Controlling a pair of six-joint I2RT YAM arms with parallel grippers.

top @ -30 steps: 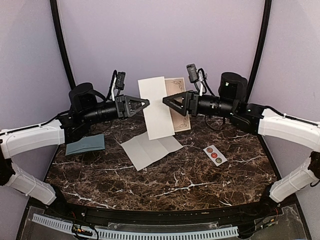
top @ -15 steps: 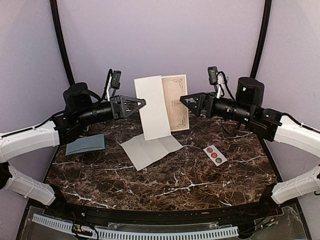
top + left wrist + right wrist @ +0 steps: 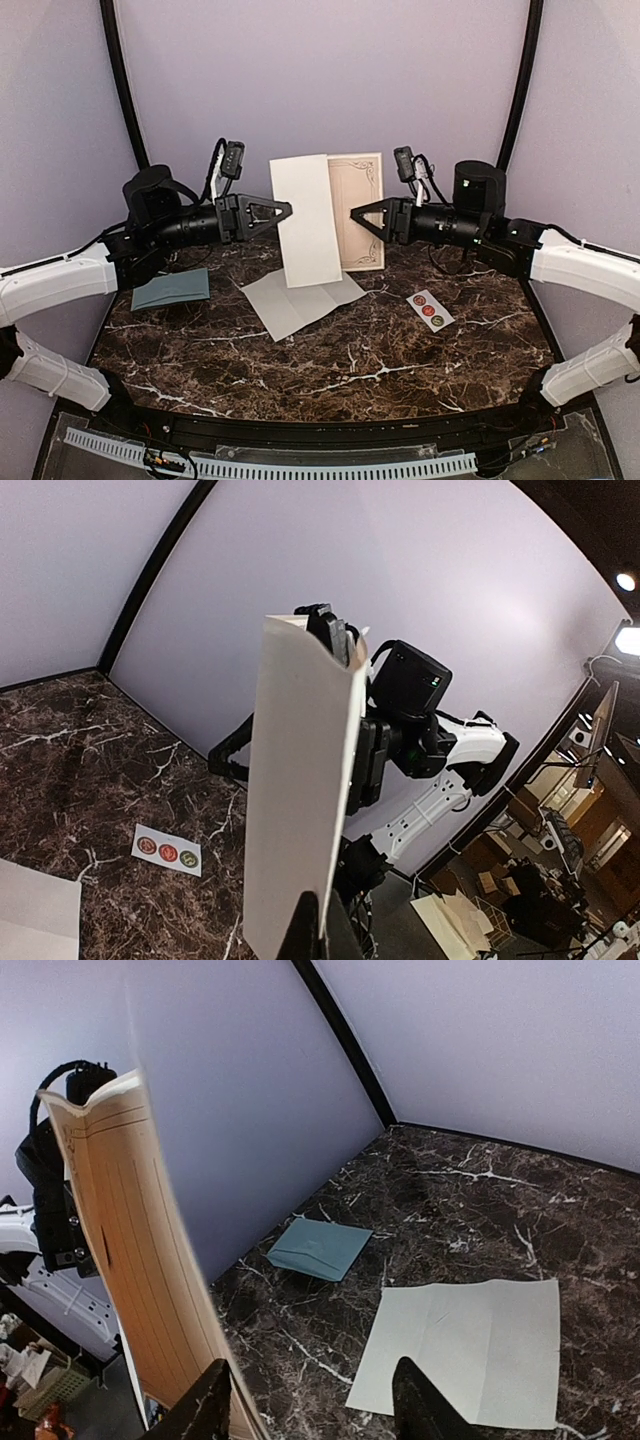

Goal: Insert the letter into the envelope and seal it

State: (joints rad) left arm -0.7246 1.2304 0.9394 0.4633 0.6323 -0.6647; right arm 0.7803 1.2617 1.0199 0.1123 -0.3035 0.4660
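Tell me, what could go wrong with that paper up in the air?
Only the left gripper pinches the letter, by one edge, up in the air; it could slip or flop. The right gripper is closing by its other edge; a clumsy close might crease it. The envelope lies flat on the table at the left, not held open.

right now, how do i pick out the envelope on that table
Start at the dark marble table and go to its left edge, below the left arm. The envelope lies flat there. It is the only teal blue-grey piece; the larger creased sheet toward the centre is whitish.
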